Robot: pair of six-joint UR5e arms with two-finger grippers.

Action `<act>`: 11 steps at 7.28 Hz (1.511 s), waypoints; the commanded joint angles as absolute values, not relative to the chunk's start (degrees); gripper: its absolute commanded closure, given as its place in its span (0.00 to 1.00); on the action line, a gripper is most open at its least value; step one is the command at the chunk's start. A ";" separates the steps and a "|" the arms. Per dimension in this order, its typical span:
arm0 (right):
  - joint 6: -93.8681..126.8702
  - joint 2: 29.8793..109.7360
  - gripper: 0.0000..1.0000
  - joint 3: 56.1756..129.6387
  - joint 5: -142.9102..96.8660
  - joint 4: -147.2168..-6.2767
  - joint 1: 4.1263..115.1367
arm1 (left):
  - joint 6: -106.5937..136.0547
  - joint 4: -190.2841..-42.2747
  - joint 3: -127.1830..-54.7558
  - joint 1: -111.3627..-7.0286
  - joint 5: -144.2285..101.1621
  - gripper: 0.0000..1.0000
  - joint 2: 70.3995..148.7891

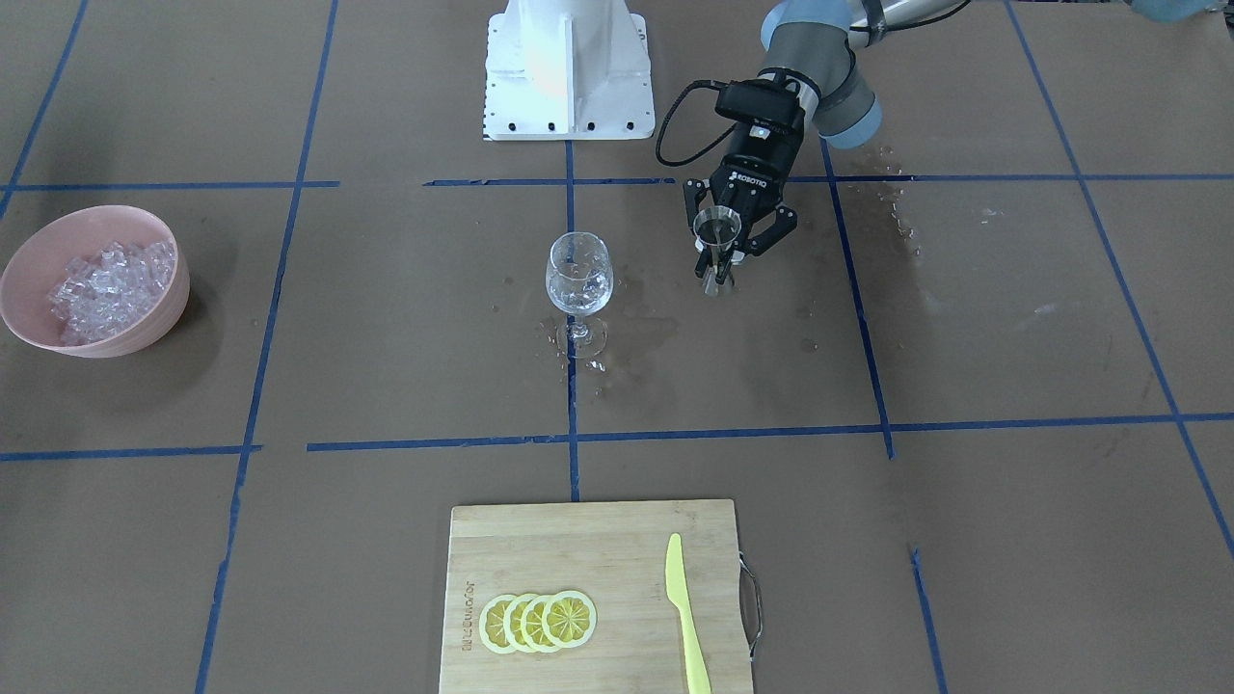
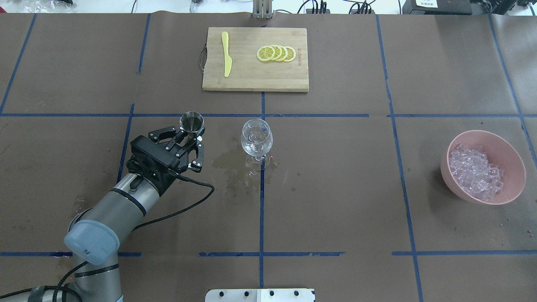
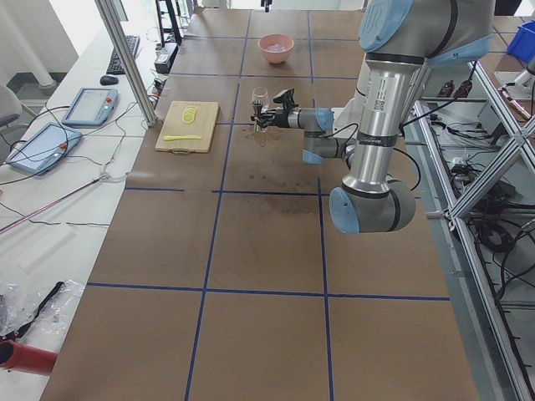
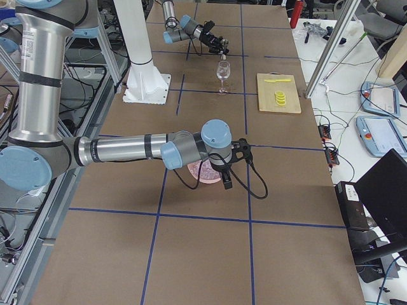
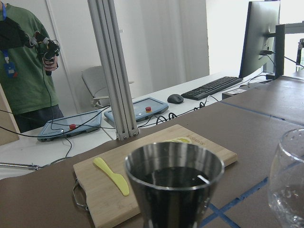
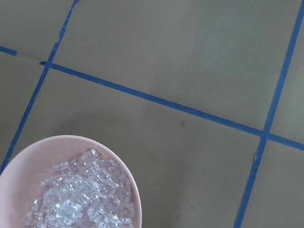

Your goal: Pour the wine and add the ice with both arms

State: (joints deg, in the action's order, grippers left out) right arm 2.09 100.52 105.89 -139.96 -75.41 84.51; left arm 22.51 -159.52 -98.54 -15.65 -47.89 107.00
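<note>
One steel jigger (image 1: 717, 226), upright, clamped in left gripper (image 1: 721, 255) beside wine glass (image 1: 579, 275); right gripper (image 4: 227, 183) near pink bowl (image 1: 159, 323) of ice (image 1: 111, 284), aperture: fully open.

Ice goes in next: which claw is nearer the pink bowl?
Right. The right claw hangs close by the bowl; the left claw is far off beside the wine glass, gripping a metal cup.

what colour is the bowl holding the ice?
Plain pale pink bowl, no pattern. It shows best in the overhead exterior view.
</note>
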 commanded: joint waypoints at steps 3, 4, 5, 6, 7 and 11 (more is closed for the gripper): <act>6.05 104.06 0.00 108.81 -140.27 -75.41 86.83 | 14.77 -150.03 -99.40 -15.47 -48.25 1.00 111.25; 6.15 104.41 0.00 109.07 -140.27 -75.41 86.92 | 14.77 -150.03 -99.40 -15.21 -48.25 1.00 111.70; 6.59 104.85 0.00 109.33 -140.27 -75.41 87.27 | 14.68 -148.03 -99.40 -14.94 -48.34 1.00 113.01; 6.59 105.03 0.00 109.60 -140.27 -75.41 87.28 | 14.68 -140.44 -99.49 -14.94 -48.34 1.00 115.81; 6.59 105.12 0.00 109.60 -140.27 -75.41 87.28 | 13.98 -137.23 -100.88 -14.94 -49.82 1.00 116.01; 6.59 105.12 0.00 109.60 -140.27 -75.41 87.36 | -7.32 -137.20 -103.79 -15.47 -52.56 1.00 115.58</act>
